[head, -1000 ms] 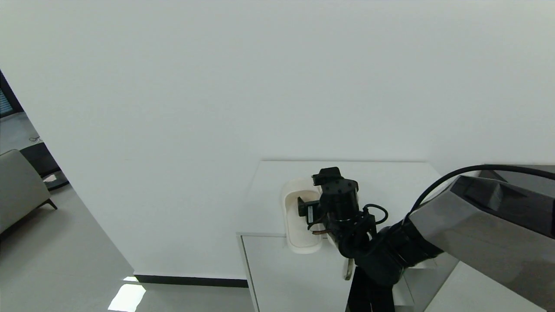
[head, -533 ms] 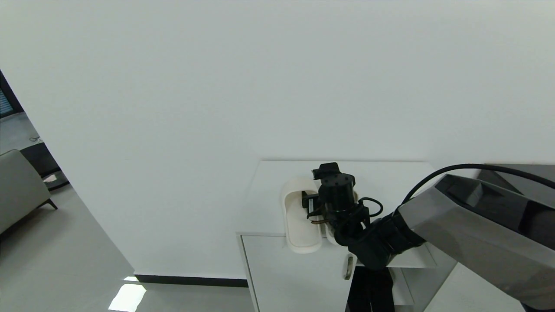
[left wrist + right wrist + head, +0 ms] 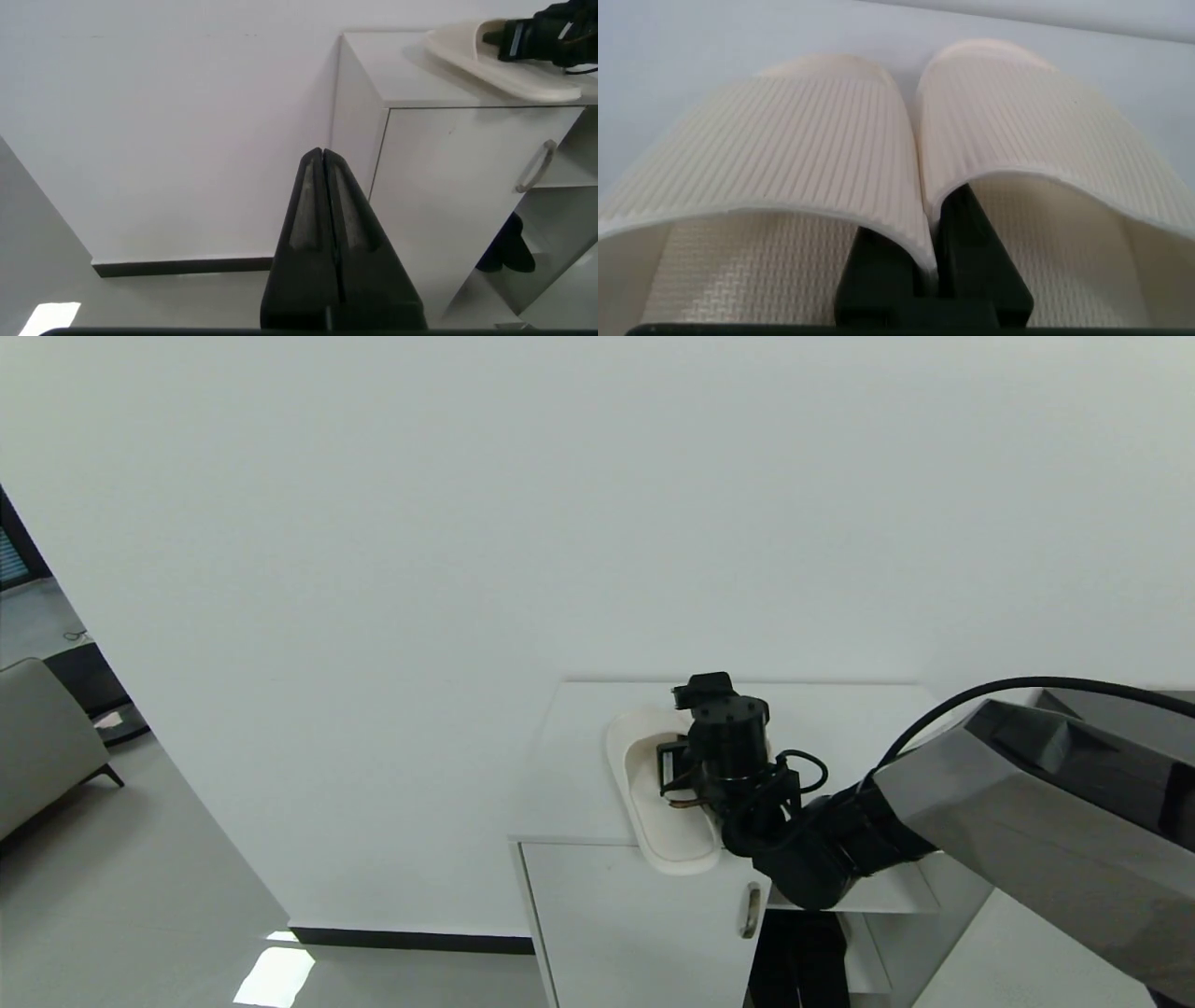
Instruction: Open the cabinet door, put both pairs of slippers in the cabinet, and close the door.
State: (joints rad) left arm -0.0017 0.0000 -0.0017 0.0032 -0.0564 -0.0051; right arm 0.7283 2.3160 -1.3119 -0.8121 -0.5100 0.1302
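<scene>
My left pincer hangs pressed together, low beside the cabinet. My right pincer is clamped on the touching inner straps of the cream slippers. They lie on the cabinet top, overhanging its front edge.

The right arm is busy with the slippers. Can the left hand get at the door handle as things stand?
Probably yes: nothing stands between the left hand and the door handle, though the hand is shut.
</scene>
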